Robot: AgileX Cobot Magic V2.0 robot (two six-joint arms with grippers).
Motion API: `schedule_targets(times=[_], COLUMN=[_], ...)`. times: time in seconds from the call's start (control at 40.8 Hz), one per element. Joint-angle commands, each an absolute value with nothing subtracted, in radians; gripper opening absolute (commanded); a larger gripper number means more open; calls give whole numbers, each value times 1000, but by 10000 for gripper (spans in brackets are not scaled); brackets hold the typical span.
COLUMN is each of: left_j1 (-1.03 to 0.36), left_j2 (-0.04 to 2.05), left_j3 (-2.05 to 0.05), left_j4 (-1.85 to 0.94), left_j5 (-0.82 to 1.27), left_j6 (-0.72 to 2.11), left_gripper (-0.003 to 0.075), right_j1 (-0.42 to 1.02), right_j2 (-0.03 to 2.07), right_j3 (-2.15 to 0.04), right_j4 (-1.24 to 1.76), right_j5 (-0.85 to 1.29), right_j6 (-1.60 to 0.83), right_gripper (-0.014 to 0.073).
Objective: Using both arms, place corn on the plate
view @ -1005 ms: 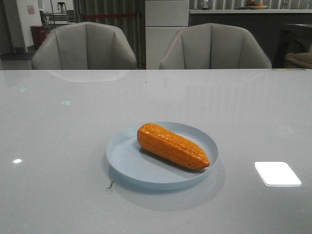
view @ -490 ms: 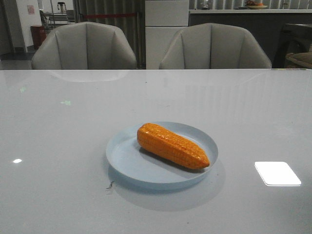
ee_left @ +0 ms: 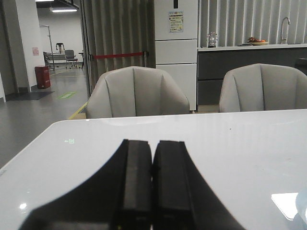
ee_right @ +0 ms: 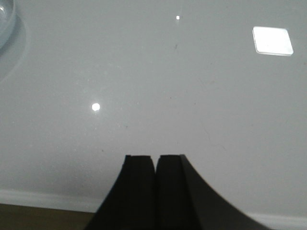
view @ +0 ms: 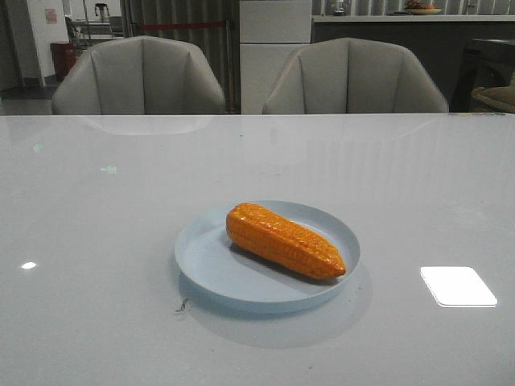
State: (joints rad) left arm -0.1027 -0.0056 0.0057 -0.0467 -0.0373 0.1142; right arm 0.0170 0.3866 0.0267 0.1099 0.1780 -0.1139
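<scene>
The orange corn (view: 283,240) lies on its side in the pale blue plate (view: 211,270) at the middle of the white table, tip toward the front right. Neither arm shows in the front view. In the left wrist view my left gripper (ee_left: 153,143) is shut and empty, over bare table, with a sliver of the plate (ee_left: 302,208) at the picture's edge. In the right wrist view my right gripper (ee_right: 156,158) is shut and empty near the table's edge, with the plate's rim (ee_right: 5,21) far off in a corner.
Two grey chairs (view: 141,76) (view: 354,78) stand behind the table's far edge. A bright light reflection (view: 457,286) lies on the table right of the plate. The table's white edge (ee_right: 43,199) shows beside the right gripper.
</scene>
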Motion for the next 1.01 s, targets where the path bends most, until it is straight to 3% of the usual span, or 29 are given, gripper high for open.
schedule_targets(times=[0.0,0.441,0.981], left_j1=[-103,-103,-103], left_j2=[-21,-21,-21], left_j3=[43,43,43], left_j4=[-47,-47,-47], left_j5=[-118,-118,-118], left_j6=[105,105,105], left_gripper=[96,96,96], right_j1=[18,18,18], right_j2=[280,-37,-34], right_j3=[7,7,7], right_j4=[109,109,109], right_j5=[120,120,117], right_j6=[-115,-115,-115], right_gripper=[28,28,28])
